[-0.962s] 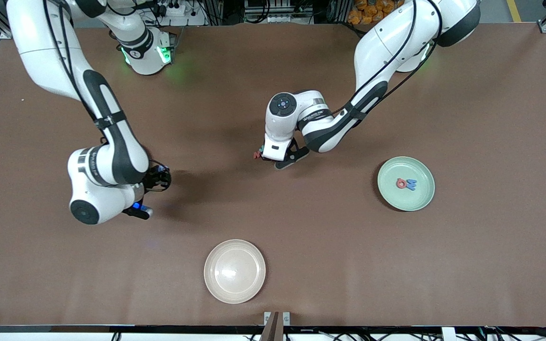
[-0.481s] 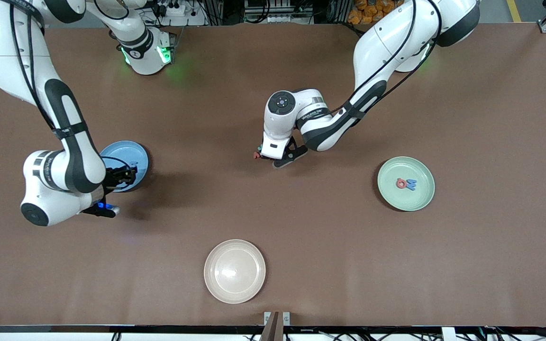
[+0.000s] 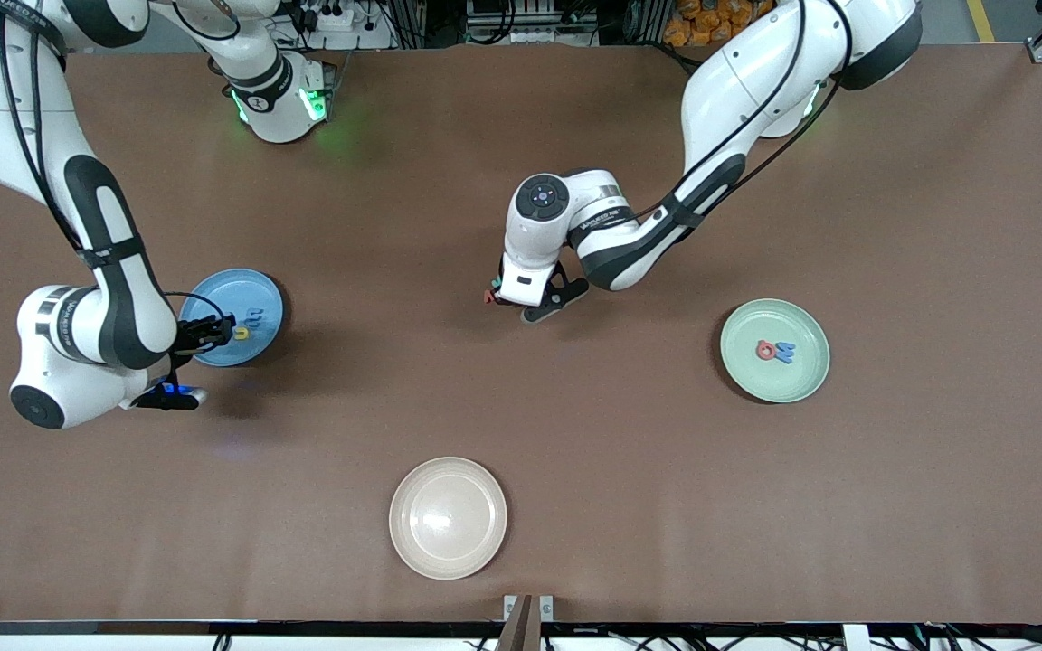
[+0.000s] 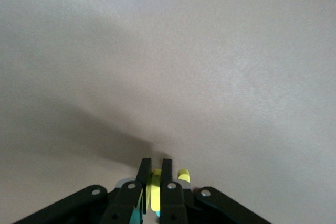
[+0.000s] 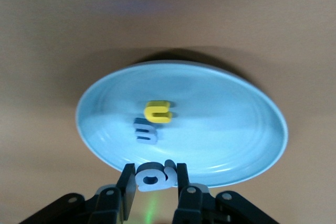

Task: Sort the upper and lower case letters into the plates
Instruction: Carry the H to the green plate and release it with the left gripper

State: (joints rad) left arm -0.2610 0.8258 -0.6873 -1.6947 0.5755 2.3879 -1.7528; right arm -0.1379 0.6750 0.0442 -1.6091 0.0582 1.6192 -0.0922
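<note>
My right gripper (image 3: 216, 332) (image 5: 156, 174) hangs over the rim of the blue plate (image 3: 232, 294) (image 5: 226, 124), shut on a pale blue letter (image 5: 155, 176). In that plate lie a yellow letter (image 3: 241, 333) (image 5: 158, 112) and a blue letter (image 3: 255, 317) (image 5: 145, 130). My left gripper (image 3: 510, 299) (image 4: 156, 169) is low at the table's middle, shut on a yellow letter (image 4: 155, 184). A red letter (image 3: 489, 296) peeks out beside it. The mint green plate (image 3: 801, 380) holds a red letter (image 3: 765, 350) and a blue letter (image 3: 785, 352).
A cream plate (image 3: 448, 517) sits near the table's front edge, nearer to the front camera than both other plates. In the left wrist view a second yellow piece (image 4: 183, 173) and a teal piece (image 4: 136, 214) show close beside the fingers.
The right arm swung toward its own end of the table, uncovering the blue plate, and its gripper now hangs over that plate's rim. The left arm has hardly moved.
</note>
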